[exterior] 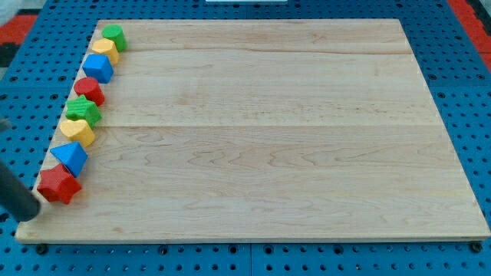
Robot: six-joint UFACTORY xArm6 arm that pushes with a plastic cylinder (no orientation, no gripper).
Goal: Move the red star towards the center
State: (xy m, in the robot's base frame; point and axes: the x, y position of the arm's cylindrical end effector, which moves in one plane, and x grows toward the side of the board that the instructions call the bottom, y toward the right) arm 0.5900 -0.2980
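Nearest, my tip [34, 211], a bare dark rod without jaws, sits just left of the red star-shaped block [58, 185] at the wooden desk's [261, 130] bottom-left corner, below a blue block [70, 156].

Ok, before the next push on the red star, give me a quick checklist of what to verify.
1. Tip in view: ok. My tip is at the wooden board's lower left corner.
2. Which red block is the star: the lower one. The lower red block has points and the upper red block is rounder.
3. Tip behind the lower red block for a push to the view's right: ok, it is just left of and below it.
4. Tip touching that block: cannot tell.
5. Path to the centre: ok, no blocks lie that way.
6. Neighbour apart: not ok. The blue block appears to sit against it and may get dragged.
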